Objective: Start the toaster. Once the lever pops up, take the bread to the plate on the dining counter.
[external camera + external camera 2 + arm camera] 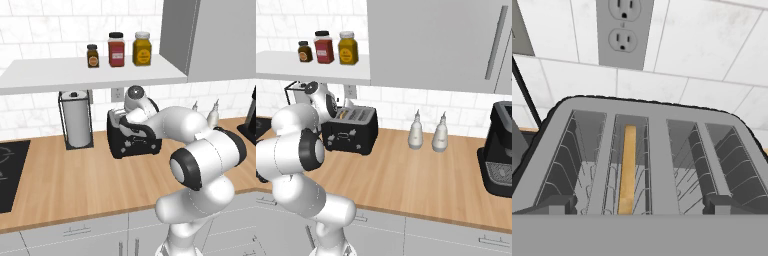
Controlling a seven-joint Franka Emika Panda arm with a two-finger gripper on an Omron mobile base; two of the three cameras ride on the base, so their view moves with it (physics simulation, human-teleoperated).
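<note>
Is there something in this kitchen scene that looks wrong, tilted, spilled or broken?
Nothing stands out. The toaster sits upright on the wood counter, and the bread stands straight in one slot. The three jars on the shelf and the two white bottles are upright.

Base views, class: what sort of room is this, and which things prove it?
A kitchen, most likely: a black boxy toaster on a light-wood counter against white tiles, a paper-towel roll, and three spice jars shelved above.
</note>
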